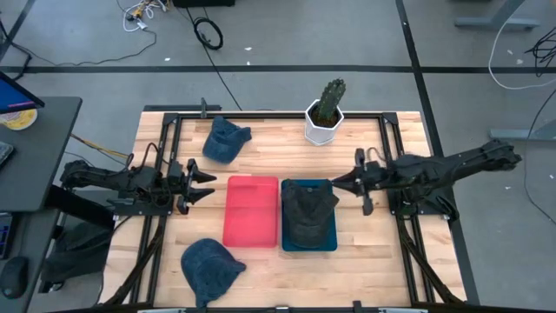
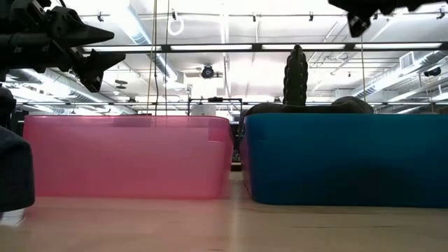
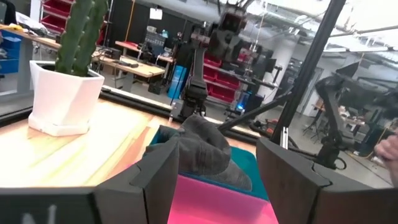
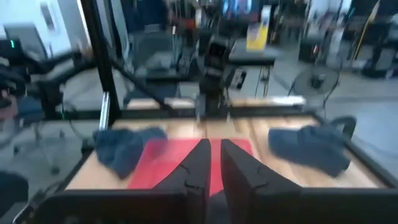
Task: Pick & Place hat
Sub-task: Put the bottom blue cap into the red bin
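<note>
The left gripper has its jaws spread apart with nothing between them, hovering just left of the pink bin. The right gripper has its jaws drawn nearly together, also empty, just right of the blue bin at its far corner.

3 hats show in the high view. 1 dark grey hat lies inside the blue bin, which sits touching the right side of the pink bin at the middle of the wooden table. In the left wrist view this hat heaps up above the bin's rim, beyond the pink bin. A blue hat rests on the table at the far left, well apart from the bins. Another blue hat lies at the near left edge, near the pink bin's near corner.

A cactus in a white pot stands at the far side of the table, beyond the blue bin.
</note>
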Robot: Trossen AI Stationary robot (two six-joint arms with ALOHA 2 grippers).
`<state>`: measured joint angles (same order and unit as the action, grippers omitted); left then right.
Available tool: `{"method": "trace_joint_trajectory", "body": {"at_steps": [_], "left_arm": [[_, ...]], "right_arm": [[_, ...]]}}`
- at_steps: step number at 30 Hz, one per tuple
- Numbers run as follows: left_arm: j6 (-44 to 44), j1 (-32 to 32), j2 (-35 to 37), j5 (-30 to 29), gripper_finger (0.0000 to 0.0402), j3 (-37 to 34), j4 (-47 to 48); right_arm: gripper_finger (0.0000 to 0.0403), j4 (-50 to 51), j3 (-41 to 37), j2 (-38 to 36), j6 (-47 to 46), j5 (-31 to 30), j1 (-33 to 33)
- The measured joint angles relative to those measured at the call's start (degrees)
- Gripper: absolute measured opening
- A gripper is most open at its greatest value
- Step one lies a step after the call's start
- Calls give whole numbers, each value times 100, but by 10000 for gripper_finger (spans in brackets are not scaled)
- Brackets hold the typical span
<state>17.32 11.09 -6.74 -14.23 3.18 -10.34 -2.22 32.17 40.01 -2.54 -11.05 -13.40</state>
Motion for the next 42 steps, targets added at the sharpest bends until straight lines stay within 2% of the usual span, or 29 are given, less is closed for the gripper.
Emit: {"method": "trace_joint_trajectory", "body": {"at_steps": [4,9,15,21,28,31,36,42], "left_arm": [[3,0,0,-80,220,-1,-28],[-11,0,-1,-189,220,-2,-144],[-146,0,0,-423,220,-2,-315],[-145,0,0,-768,220,-2,-321],[-157,-4,-2,-974,220,-2,-511],[-159,-4,-13,-976,220,-2,-610],[-120,-4,-75,-974,220,-2,-603],[-108,-4,-226,-814,220,-2,-777]], "right_arm": [[39,-831,-874,-821,90,-13,6],[39,-1135,-1644,-1972,300,74,-12],[39,-1189,-2176,-3041,355,161,-12],[39,-1229,-2491,-4012,523,676,-11],[39,-1546,-2870,-4000,503,675,256],[39,-1972,-3132,-4004,387,860,477],[39,-1541,-3125,-3996,296,1059,748],[39,-620,-3122,-3996,869,1166,808]]}}
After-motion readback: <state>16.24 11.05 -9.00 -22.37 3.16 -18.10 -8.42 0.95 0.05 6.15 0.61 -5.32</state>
